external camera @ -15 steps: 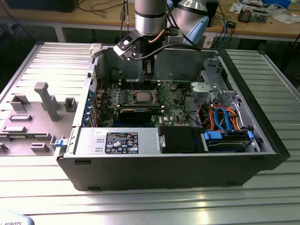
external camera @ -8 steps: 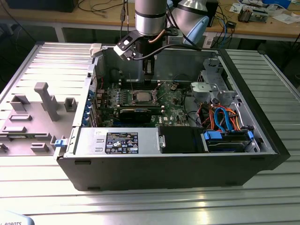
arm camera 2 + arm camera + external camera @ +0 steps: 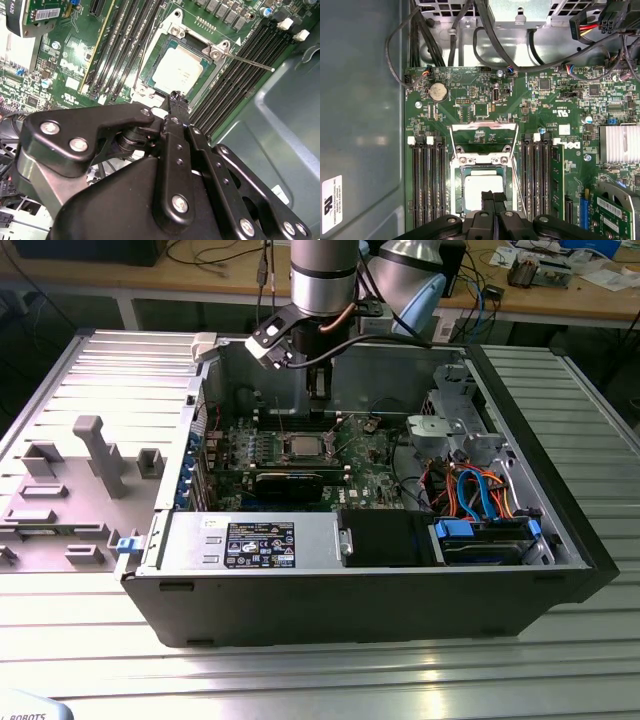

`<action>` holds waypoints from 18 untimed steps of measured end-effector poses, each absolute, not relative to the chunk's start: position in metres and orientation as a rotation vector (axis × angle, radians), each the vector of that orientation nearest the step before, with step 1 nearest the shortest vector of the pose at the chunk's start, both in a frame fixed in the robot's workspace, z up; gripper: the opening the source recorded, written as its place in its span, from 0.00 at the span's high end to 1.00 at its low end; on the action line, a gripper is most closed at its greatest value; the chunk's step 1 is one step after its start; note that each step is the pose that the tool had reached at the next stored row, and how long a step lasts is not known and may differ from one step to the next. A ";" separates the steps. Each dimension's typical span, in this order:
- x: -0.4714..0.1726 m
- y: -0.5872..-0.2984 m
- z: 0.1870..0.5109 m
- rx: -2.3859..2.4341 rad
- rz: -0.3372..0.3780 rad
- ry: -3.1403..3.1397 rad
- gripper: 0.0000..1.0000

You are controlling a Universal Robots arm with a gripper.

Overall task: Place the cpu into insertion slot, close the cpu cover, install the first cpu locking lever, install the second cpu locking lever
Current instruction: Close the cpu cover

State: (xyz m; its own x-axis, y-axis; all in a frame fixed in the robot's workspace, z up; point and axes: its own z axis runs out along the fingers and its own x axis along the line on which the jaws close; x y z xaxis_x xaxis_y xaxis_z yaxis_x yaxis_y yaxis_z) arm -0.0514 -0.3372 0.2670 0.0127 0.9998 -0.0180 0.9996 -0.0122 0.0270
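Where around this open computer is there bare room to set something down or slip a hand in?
The ribbed table is bare in front of the computer case and at the exterior view's right of it. Inside it is crowded: the gripper hangs over the cpu, memory slots flank it, and cables fill the drive corner.

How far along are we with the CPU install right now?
Done: the silvery square cpu sits in the silver-rimmed insertion slot. In hand: nothing; the black pincer is shut and empty, close over the chip. Left: the square silver frame cpu cover stands flipped open, and a thin metal locking lever sticks out unlatched.
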 end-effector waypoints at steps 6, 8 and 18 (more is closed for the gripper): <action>-0.050 -0.337 0.267 2.212 0.010 2.185 0.89; -0.049 -0.337 0.267 2.212 0.010 2.185 0.89; -0.045 -0.337 0.267 2.213 0.010 2.185 0.89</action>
